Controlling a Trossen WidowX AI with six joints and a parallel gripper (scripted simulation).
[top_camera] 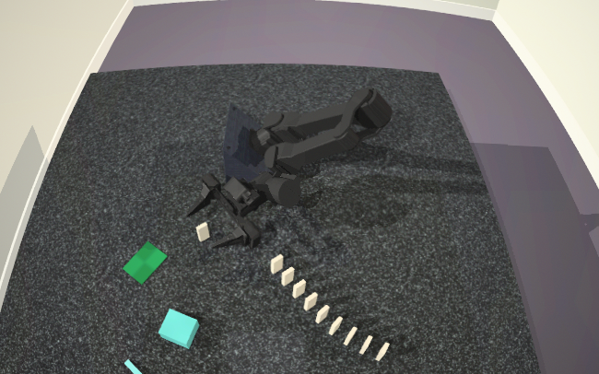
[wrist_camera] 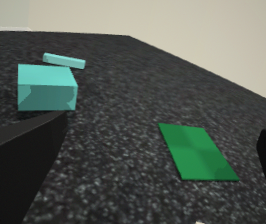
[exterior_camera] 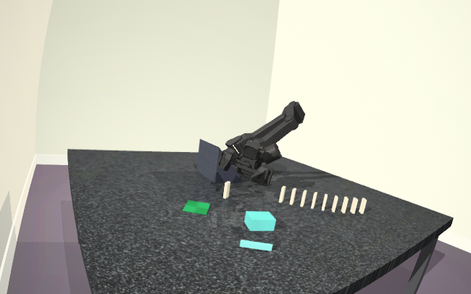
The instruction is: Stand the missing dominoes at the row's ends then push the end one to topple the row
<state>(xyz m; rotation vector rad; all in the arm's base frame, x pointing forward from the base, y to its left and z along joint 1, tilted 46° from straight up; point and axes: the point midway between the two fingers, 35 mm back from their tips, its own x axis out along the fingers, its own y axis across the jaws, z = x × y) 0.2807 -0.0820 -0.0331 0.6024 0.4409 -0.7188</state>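
Note:
A cream domino (top_camera: 203, 232) (exterior_camera: 226, 190) stands upright by itself, well apart from the row. Only a sliver of it (wrist_camera: 200, 223) shows at the bottom edge of the wrist view. My gripper (top_camera: 199, 230) (exterior_camera: 246, 172) (wrist_camera: 162, 129) is wide open and holds nothing. Its fingertips are spread on either side of the lone domino, just behind it. Several cream dominoes stand upright in an evenly spaced row, from the near-arm end domino (top_camera: 276, 263) (exterior_camera: 282, 194) to the far end domino (top_camera: 382, 351) (exterior_camera: 362, 206). The row is outside the wrist view.
A flat green rectangle (top_camera: 145, 262) (exterior_camera: 196, 207) (wrist_camera: 198, 152) lies beyond the lone domino. A turquoise block (top_camera: 179, 328) (exterior_camera: 259, 221) (wrist_camera: 46, 87) and a thin turquoise bar (top_camera: 133, 367) (exterior_camera: 256, 245) (wrist_camera: 64, 61) lie farther out. A dark upright panel (top_camera: 237, 139) (exterior_camera: 208, 160) stands by the arm's base.

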